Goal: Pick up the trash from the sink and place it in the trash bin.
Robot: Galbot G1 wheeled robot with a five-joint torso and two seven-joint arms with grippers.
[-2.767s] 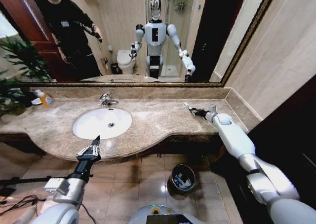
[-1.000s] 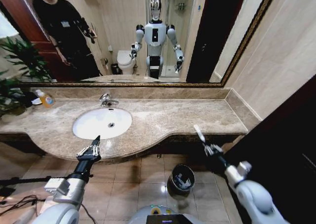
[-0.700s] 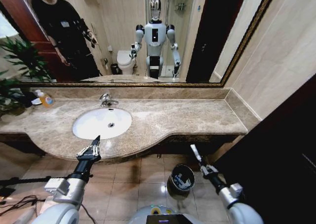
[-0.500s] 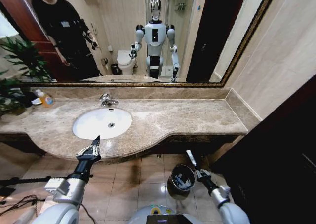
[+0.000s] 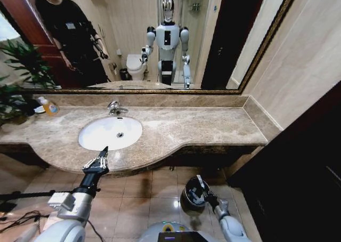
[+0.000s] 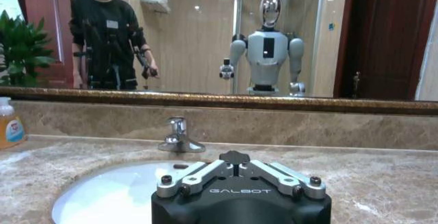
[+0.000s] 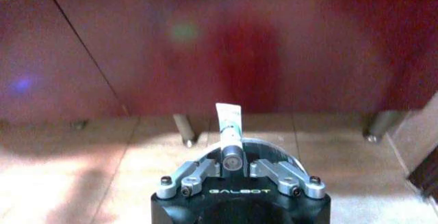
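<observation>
My right gripper (image 5: 205, 196) is low over the floor, just at the rim of the trash bin (image 5: 187, 198), and it is clenched on one piece of trash, a small white tube (image 7: 229, 115). I hold the tube by its lower end so it stands up between the jaws, w/ the flat crimped end pointing away from the wrist. In the right wrist view the dark round rim of the bin (image 7: 277, 149) lies directly under the tube, so I judge this pose is made for a straight drop: if the jaws release, the tube falls inside and not on the tiles. Some white pieces are already in the bin, as the head view shows.

My left gripper (image 5: 96, 163) waits at the front edge of the bench (image 5: 186, 127), near the sink (image 5: 95, 140); its fingers (image 5: 102, 158) are closed together and hold nothing. The basin looks clean in the head view, no tubes I can see.

Around: chrome tap (image 5: 114, 108) behind the sink, soap bottle w/ orange liquid (image 5: 49, 107) at the far left, a plant beside it. The bench overhang and the dark cabinet legs (image 7: 182, 129) stand close behind the bin, so there is not much room to go forward.
</observation>
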